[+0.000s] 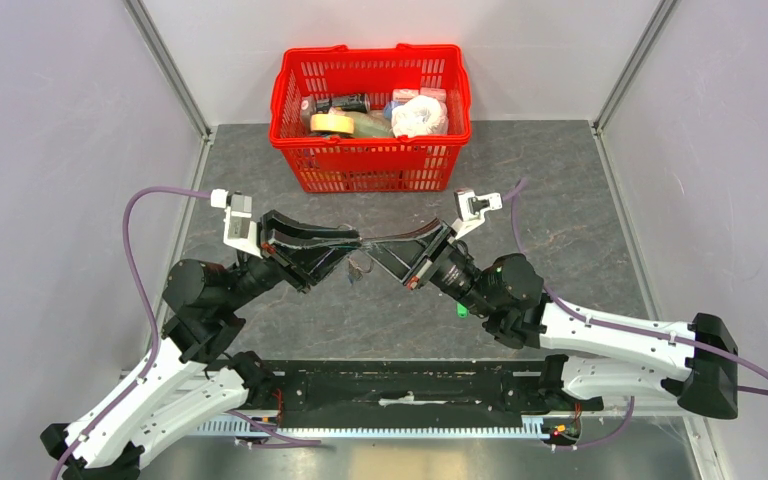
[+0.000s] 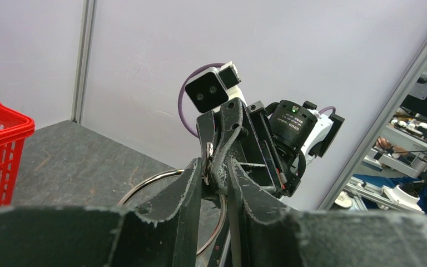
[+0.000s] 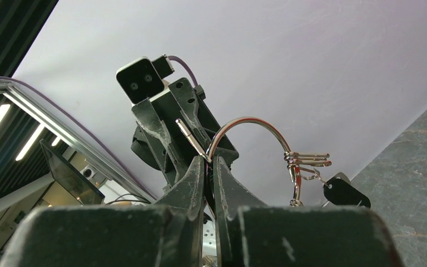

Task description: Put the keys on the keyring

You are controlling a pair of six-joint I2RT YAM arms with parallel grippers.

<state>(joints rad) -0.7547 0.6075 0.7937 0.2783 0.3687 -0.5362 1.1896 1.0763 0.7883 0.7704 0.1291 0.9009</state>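
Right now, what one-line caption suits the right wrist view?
Right jaws closed on the keyring, its silvery keys and black fob dangling, with the left arm's camera facing back.

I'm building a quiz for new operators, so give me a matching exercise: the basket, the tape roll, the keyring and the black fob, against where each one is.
Things:
1. basket
2. tape roll
3. keyring
4. black fob

Places:
A. dangling from the keyring
B. at the far edge of the table
C. pinched in the air by the right gripper
D. inside the basket

Pairs: 1-B, 2-D, 3-C, 4-A.
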